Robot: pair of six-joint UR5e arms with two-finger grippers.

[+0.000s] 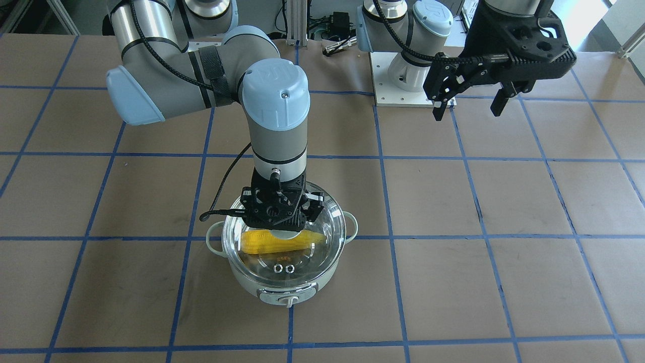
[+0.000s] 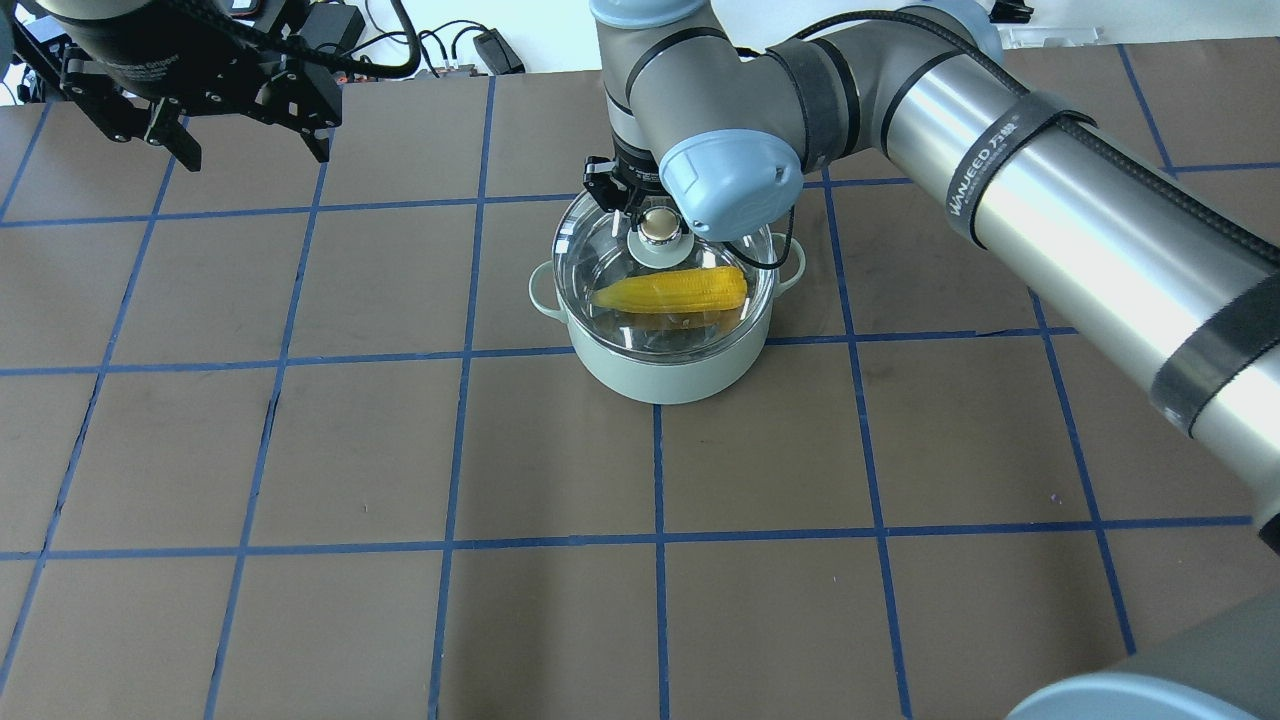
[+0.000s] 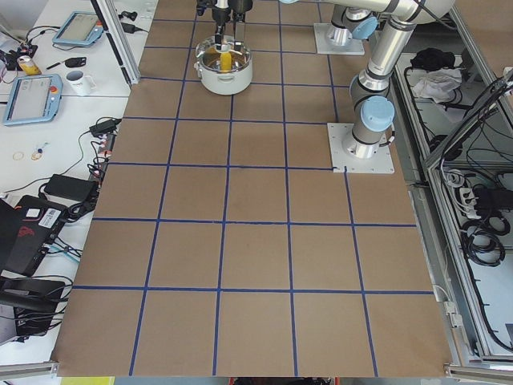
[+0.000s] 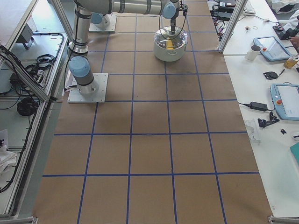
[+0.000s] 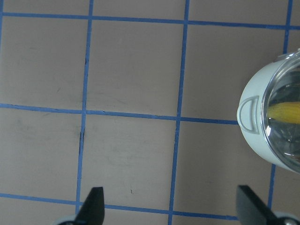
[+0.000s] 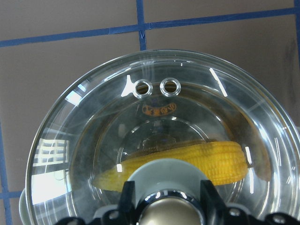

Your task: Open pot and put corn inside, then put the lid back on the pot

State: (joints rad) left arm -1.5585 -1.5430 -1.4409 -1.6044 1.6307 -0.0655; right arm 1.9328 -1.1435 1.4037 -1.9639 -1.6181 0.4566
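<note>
The pale mint-green pot (image 1: 282,291) stands on the table with the clear glass lid (image 1: 307,264) seated on it. The yellow corn (image 1: 267,243) lies inside, seen through the glass, and also shows in the overhead view (image 2: 670,292) and the right wrist view (image 6: 220,159). My right gripper (image 1: 283,228) comes straight down over the lid's middle. Its fingers (image 6: 127,197) sit tight on both sides of the beige-gold knob (image 6: 164,214). My left gripper (image 1: 468,107) is open and empty, high up near the robot's base, well away from the pot (image 5: 251,126).
The table is brown paper with a blue tape grid (image 2: 660,540). The left arm's white mounting plate (image 1: 398,85) and some cables lie at the table's far edge. Side benches hold tablets and a mug (image 3: 78,80), off the table.
</note>
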